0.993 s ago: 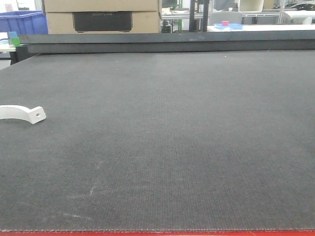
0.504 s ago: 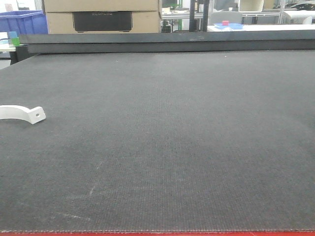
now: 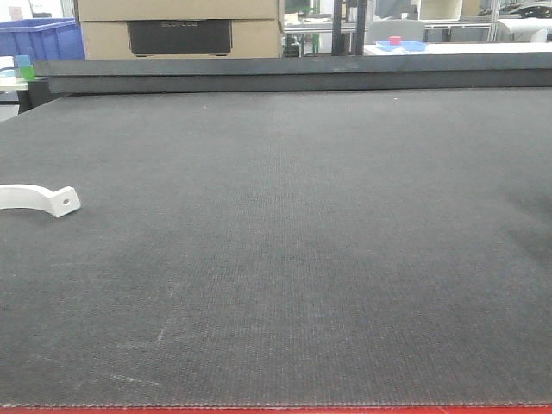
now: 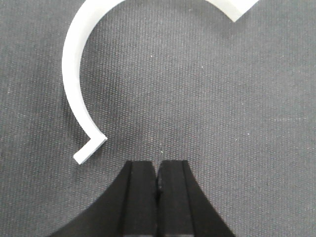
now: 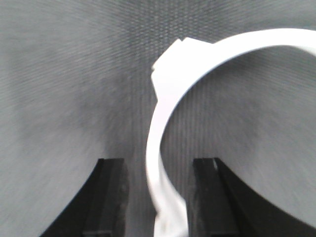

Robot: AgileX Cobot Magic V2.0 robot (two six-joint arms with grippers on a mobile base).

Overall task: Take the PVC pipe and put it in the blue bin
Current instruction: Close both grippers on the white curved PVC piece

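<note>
Clenched on nothing, the left end effector (image 4: 158, 167) hung over the dark surface (image 4: 237, 108), while the released right end effector (image 5: 158, 168) straddled the PVC pipe (image 5: 170, 98), a light, stiff, probably slick arch best pinched across its thin band, the blue bin (image 3: 39, 39) well beyond.

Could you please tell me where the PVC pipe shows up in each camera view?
Front-facing: PVC pipe at the far left edge, cut off by the frame.
Left wrist: upper left, ahead of the shut left claw.
Right wrist: centre, inside the open right claw.
Shared landmark: the dark woven mat beneath it in every view.
</note>
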